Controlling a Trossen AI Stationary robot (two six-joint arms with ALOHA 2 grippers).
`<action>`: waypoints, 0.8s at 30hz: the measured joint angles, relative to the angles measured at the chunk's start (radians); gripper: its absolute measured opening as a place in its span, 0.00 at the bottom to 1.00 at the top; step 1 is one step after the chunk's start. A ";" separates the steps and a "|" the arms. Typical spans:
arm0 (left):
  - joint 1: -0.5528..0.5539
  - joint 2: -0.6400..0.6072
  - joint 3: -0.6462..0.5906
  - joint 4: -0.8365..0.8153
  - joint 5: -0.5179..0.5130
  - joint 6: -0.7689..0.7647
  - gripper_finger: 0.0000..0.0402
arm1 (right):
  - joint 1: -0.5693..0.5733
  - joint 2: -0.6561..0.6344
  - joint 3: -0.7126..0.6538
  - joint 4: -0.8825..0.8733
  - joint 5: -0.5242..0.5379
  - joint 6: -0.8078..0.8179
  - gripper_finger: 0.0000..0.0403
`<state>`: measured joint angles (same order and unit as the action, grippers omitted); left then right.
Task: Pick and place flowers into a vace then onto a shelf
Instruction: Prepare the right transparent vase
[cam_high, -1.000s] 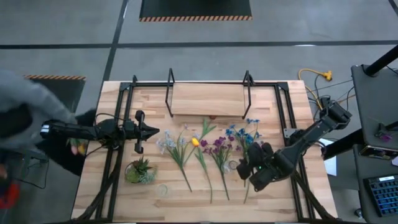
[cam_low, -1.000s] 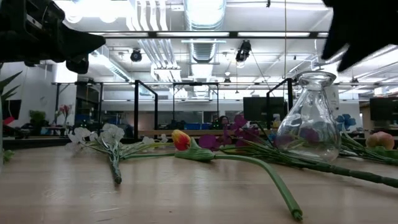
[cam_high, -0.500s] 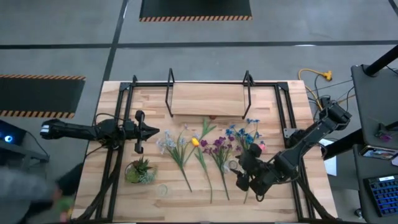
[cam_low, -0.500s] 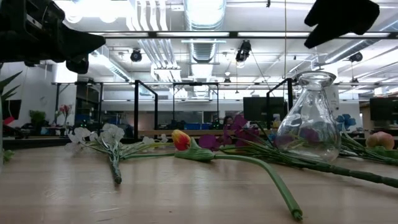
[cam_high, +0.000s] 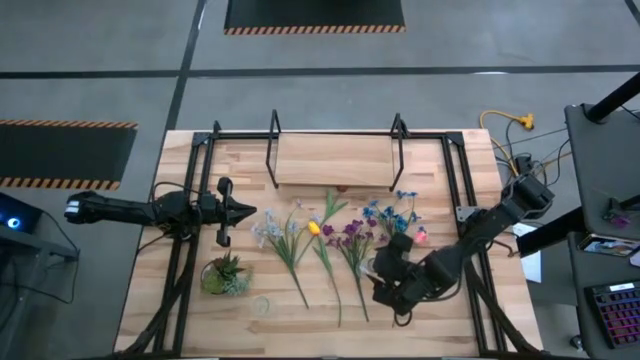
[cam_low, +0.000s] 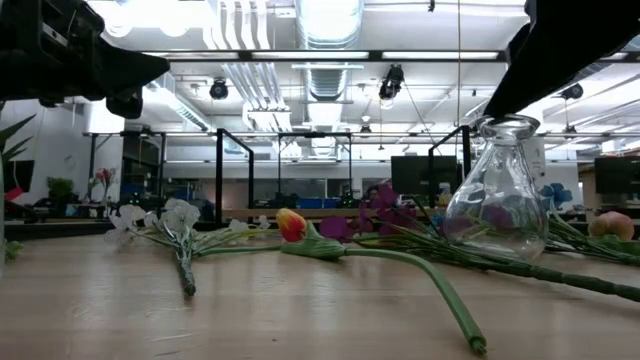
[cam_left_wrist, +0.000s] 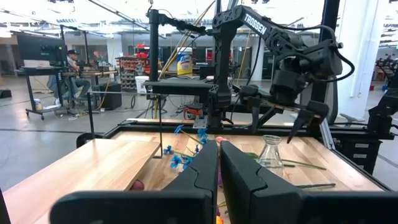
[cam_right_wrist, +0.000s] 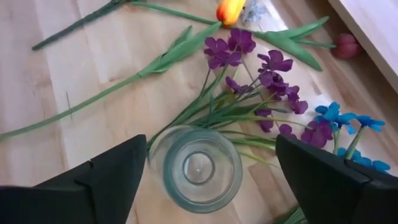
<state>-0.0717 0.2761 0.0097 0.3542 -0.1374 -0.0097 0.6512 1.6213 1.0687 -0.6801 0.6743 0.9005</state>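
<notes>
- Two tools to report: my right tool (cam_right_wrist: 199, 171) hangs directly above the vace (cam_right_wrist: 198, 167), fingers (cam_right_wrist: 106, 177) spread wide apart, one on either side of the glass rim — nothing gripped.
- From above, that right tool (cam_high: 392, 272) sits over the near-right part of the surface (cam_high: 190, 310), its arm reaching in from the right edge.
- Down at table height the vace (cam_low: 497, 190) stands upright on the wood, clear and round-bellied, with green stems running behind its base; I see the dark bulk of my right arm just above its mouth.
- My left tool (cam_high: 245, 211) waits over the left side of the surface, well apart from the vace, pointing toward the flowers, fingers (cam_left_wrist: 199, 177) pressed together with nothing between them.
- Flowers (cam_high: 340, 240) lie loose on the surface in a row between the two tools — white ones to the left, a yellow-orange tulip (cam_low: 291, 225) next, then purple, then blue toward the shelf.
- Through my right wrist camera the purple flowers (cam_right_wrist: 261, 68) fan out just beside the vace, with blue heads (cam_right_wrist: 339, 118) farther along and the tulip's long stem crossing the wood.
- Shelf (cam_high: 335, 160) stands at the far middle of the surface, a pale board on black loop supports.
- Small leafy potted plant (cam_high: 226, 274) sits at the near left, apart from everything else.
</notes>
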 joint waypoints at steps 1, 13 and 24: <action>0.000 0.000 0.000 0.000 0.000 0.000 0.00 | 0.000 -0.001 0.000 -0.002 -0.001 -0.009 0.86; 0.000 0.000 0.000 0.000 0.000 0.000 0.00 | -0.017 0.025 -0.005 0.001 -0.055 -0.032 0.82; 0.000 0.000 0.000 0.000 0.000 0.000 0.00 | -0.024 0.025 -0.007 0.004 -0.055 -0.018 0.81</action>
<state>-0.0715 0.2764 0.0101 0.3542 -0.1371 -0.0100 0.6273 1.6466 1.0615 -0.6761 0.6188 0.8829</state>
